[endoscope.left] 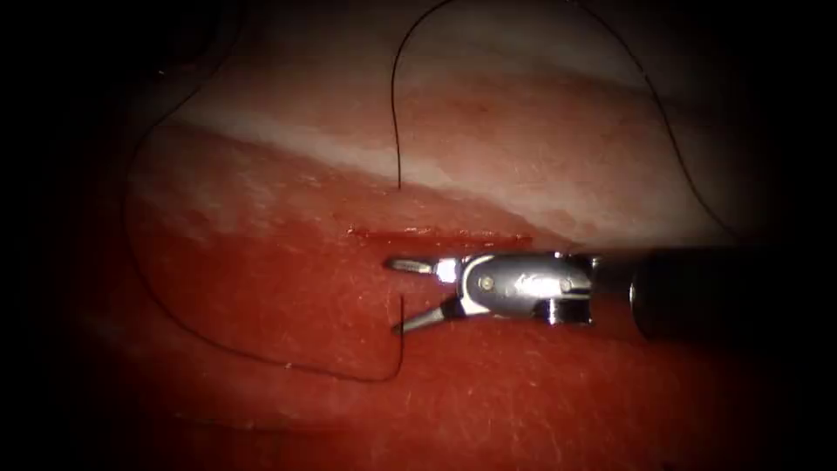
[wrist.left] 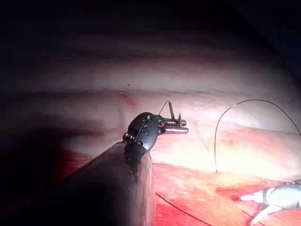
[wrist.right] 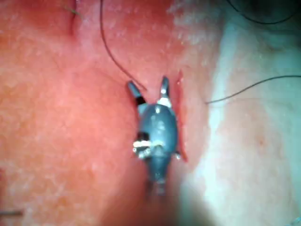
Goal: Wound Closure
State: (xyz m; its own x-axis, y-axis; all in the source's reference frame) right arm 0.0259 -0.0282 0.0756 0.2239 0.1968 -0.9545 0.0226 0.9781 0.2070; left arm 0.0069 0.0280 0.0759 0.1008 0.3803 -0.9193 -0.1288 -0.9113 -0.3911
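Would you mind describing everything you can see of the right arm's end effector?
The right end effector is a shiny metal needle driver on a dark shaft, entering from the right. Its two slim jaws stand spread open, holding nothing, just below the cut, low over the red tissue. The lower jaw's tip lies at the dark thread; contact cannot be told.

- The tissue (endoscope.left: 261,288) is showing deep red flesh, with a pale, whitish band running from 9 o'clock toward 3 o'clock above the cut (endoscope.left: 440,234).
- The cut is showing as a thin, darker red line.
- The thread (endoscope.left: 394,105) is looking black against the pale band.
- The right tool (endoscope.left: 397,296) is gleaming silver, on a dark shaft.
- The left tool (wrist.left: 175,123) is looking dark grey.
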